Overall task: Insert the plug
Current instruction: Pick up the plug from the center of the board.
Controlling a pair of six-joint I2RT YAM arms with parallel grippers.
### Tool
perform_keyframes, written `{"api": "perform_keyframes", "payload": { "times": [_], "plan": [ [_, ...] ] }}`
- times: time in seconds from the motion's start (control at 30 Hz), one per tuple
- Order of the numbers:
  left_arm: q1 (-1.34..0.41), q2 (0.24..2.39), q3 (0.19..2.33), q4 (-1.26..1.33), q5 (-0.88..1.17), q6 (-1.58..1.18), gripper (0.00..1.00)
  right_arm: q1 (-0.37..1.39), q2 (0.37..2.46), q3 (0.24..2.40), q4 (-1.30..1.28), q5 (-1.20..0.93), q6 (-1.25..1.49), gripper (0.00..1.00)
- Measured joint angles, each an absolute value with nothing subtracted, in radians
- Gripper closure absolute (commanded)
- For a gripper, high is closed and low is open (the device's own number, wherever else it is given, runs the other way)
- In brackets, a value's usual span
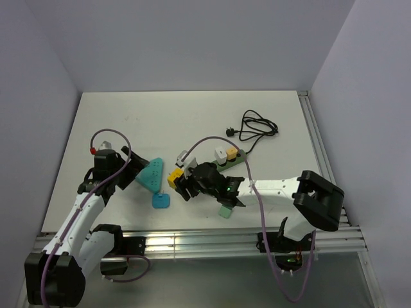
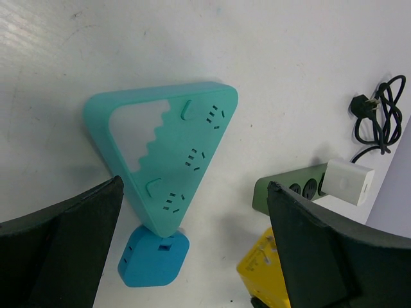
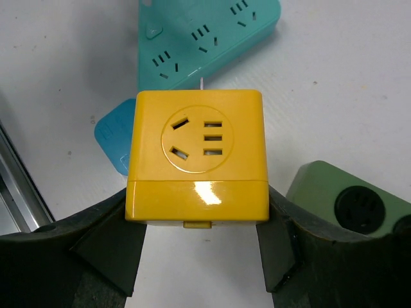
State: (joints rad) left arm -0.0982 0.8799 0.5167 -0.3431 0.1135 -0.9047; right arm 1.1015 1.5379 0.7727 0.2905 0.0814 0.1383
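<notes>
So far: the yellow cube plug [image 3: 197,157] is picked up, but it does not look pushed into any holes yet.
Right claw [image 3: 199,231]: it pinches the yellow cube plug from 2 sides.
Left claw [image 2: 192,253]: spread wide, with nothing in it, above the teal triangle strip [image 2: 186,147].
Where the plug is: low in the middle of the top view, between the teal triangle strip and the green strip [image 1: 232,158].
Left to do: I think the plug must be lined up with a set of holes and pressed in. I cannot tell which strip it is meant for.
Teal triangle strip: 3 sets of holes show, and all 3 have nothing in them.
Green strip: a white block [image 2: 347,181] sits in it.
Blue box [image 2: 153,256]: it touches the tip of the teal triangle strip.
Black cord [image 1: 257,125]: curled up on the worktop [image 1: 192,115], upper right, plugged into nothing.
Bowls or bins: I see 0.
</notes>
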Motion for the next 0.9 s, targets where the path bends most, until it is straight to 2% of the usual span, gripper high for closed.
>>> {"api": "perform_keyframes", "payload": {
  "times": [0.33, 0.67, 0.9],
  "plan": [
    [-0.063, 0.884, 0.514, -0.312, 0.088, -0.911, 0.0, 1.024, 1.438, 0.78, 0.194, 0.075, 0.097, 1.0],
    [0.054, 0.903, 0.505, -0.279, 0.094, -0.905, 0.0, 0.963, 1.418, 0.776, 0.223, 0.031, 0.092, 1.0],
    [0.068, 0.956, 0.475, -0.239, 0.093, -0.905, 0.01, 0.963, 1.429, 0.746, 0.265, 0.01, 0.093, 1.0]
  ]
}}
